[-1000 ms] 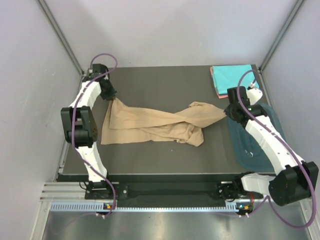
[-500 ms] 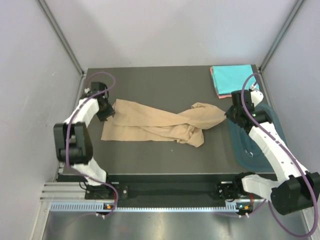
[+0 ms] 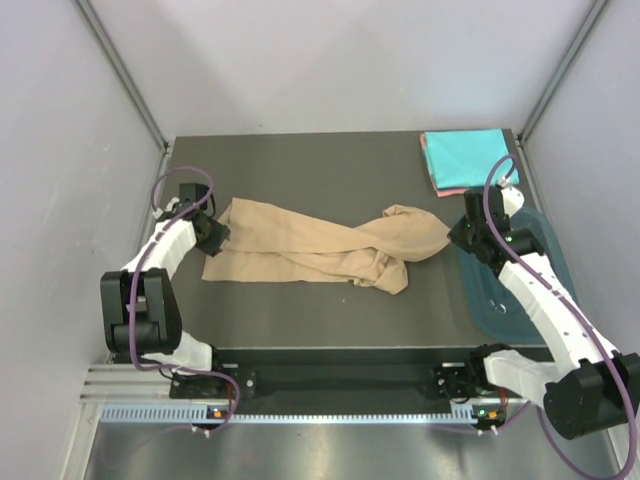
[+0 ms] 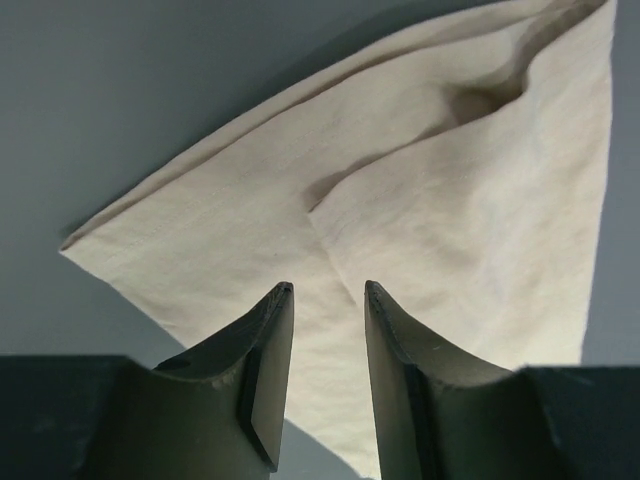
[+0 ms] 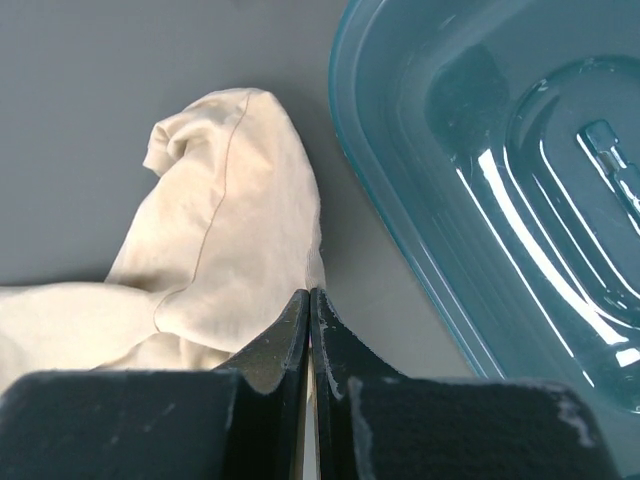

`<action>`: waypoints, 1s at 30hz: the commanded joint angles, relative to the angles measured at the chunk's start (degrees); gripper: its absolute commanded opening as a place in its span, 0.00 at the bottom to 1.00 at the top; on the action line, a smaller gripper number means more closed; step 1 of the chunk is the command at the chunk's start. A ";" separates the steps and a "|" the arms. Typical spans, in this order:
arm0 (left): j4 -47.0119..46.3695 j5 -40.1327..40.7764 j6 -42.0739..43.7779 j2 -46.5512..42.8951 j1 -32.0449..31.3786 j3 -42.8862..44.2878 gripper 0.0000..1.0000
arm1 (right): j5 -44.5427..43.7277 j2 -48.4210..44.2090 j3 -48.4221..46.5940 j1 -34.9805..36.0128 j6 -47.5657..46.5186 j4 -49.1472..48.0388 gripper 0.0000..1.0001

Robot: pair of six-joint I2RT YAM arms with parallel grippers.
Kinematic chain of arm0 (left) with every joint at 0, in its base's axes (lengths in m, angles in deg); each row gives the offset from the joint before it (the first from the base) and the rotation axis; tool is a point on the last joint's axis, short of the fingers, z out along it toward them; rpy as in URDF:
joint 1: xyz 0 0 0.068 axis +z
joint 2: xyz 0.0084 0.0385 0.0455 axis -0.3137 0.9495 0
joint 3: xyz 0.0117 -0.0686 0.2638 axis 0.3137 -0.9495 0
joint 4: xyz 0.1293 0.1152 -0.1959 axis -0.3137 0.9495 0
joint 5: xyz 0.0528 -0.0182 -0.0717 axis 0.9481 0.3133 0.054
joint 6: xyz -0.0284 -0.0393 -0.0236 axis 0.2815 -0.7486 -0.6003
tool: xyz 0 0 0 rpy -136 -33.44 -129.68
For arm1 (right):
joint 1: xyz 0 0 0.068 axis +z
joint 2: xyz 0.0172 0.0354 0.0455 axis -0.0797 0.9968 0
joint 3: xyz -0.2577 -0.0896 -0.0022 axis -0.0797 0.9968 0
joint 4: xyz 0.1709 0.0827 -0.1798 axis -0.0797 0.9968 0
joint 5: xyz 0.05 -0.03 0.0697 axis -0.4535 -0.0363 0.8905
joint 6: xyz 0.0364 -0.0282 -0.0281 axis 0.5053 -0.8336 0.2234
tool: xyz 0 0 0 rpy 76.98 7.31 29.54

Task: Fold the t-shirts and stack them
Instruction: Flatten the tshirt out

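On our left gripper (image 4: 325,290) the two smooth, dark, tapering fingers stand apart with a clear gap between them and clamp nothing. Their tips sit over a flat, pointed corner of the tan t-shirt (image 4: 450,200). We cannot tell whether they touch the cloth. Here the fabric is a soft, matte weave with a stitched hem along its edge and one shallow crease running back from the fingers.

On our right gripper (image 5: 310,295) the fingers are pressed together on the shirt's other end, with only a pale sliver of cloth showing between them. Beyond the tips the fabric bunches into a rounded, wrinkled lump with a seam line down it.

From above, the tan shirt lies twisted and rumpled across the middle of the dark matte table (image 3: 300,330), stretched between the two grippers. Just right of our right gripper sits the rigid, glossy teal tub (image 5: 480,180) with its rounded rim. At the far right corner the turquoise t-shirt (image 3: 462,155) lies folded in a neat rectangle, with a salmon-pink t-shirt (image 3: 430,168) edge showing beneath it.
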State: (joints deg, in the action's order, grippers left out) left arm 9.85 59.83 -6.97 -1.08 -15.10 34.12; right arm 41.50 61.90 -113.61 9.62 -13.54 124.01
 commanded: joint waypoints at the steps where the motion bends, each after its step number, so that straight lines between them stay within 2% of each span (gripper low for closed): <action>1: -5.77 -0.54 -6.69 0.00 0.60 -1.50 0.40 | 1.33 -1.66 0.38 -0.31 -0.59 -2.56 0.00; 23: -12.45 -0.72 -9.07 6.86 0.60 -3.88 0.40 | 3.53 -1.84 1.26 -0.31 -0.50 -3.88 0.00; 30: -13.24 -0.55 -9.07 8.36 0.60 -3.97 0.35 | 3.89 -1.49 1.09 -0.40 -0.41 -4.05 0.00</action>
State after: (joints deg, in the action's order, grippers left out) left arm -0.55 59.07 -15.56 6.68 -14.82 30.64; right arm 45.20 61.51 -112.17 9.62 -13.52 121.84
